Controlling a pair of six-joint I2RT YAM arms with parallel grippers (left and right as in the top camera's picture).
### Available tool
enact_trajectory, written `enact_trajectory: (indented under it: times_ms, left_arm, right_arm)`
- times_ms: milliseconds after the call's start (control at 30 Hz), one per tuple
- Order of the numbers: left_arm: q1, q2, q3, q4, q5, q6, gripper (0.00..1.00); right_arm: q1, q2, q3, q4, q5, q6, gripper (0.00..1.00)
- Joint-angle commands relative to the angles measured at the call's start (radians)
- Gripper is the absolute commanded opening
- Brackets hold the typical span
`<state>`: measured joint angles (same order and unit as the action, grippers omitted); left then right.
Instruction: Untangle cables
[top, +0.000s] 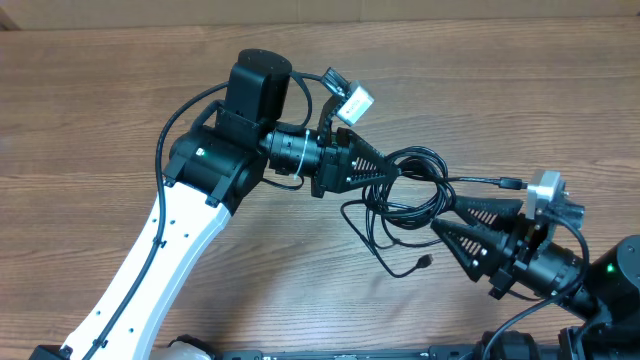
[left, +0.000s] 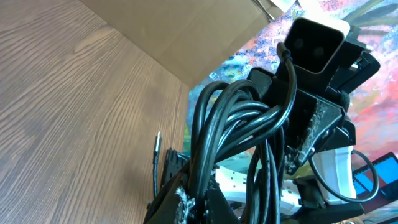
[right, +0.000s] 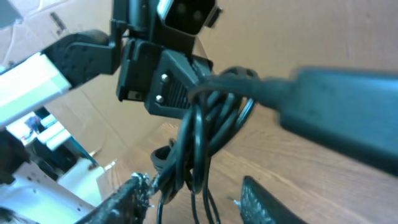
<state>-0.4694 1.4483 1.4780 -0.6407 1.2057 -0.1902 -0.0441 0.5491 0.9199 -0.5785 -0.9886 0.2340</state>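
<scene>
Right tool (right: 196, 200): jaws apart, nothing clamped. A few strands of the cables (right: 198, 140) hang down between my fingers (right: 134, 194). They lie against one finger, with a gap on the other side. The bundle sits right at the tips and looks lifted off the worktop (top: 120, 100).

Just past the tips is my left tool (top: 390, 172), facing the right one and closed tight on the loops of the same bundle. That's the anchor. The knot hangs between the two tools.

Step in hand, my read: get a second hold with the right tool, then pull apart. To do it well:
- Take one or two strands only, not the full loop stack, or the pull just tightens the knot.
- Pick a strand that leads to a free end. I can't tell from the wrist view which strand belongs to which cord, too much overlap.
- Hold the left grip firm, draw away from it slowly, and watch for a loop cinching.

Further out, one loose plug end (top: 425, 262) hangs in the air off to the side of the right tool's tips, its tail slack. A second plug (top: 510, 183) sticks out beside the right tool's other finger. Both look free, so they're good candidates to feed back through the loops.

Farthest: cardboard wall (right: 298, 37) behind the left tool, not in the way.
</scene>
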Motion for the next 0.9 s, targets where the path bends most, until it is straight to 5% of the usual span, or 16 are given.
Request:
enact_trajectory:
  times_ms: [0,167,333,533,867]
  left_arm:
    - [-0.003,-0.029,0.028,0.005,0.044,0.003,0.04]
    - [-0.005,-0.029,0.028,0.005,0.043,0.003,0.04]
    - [-0.036,-0.028,0.028,0.005,0.013,0.003,0.04]
    - [-0.049,-0.008,0.028,0.005,0.014,-0.001,0.04]
    - [-0.048,-0.003,0.028,0.006,0.019,-0.001,0.04]
  right_arm:
    - [0.004,-0.003,0.011,0.026,-0.049,-0.003,0.4]
    - [0.004,-0.003,0.011,0.058,-0.069,-0.003,0.25]
    - [0.004,-0.003,0.011,0.062,-0.074,-0.003,0.26]
    - [0.004,-0.003,0.011,0.069,-0.105,-0.003,0.04]
    - [0.004,-0.003,0.011,0.029,-0.015,-0.002,0.04]
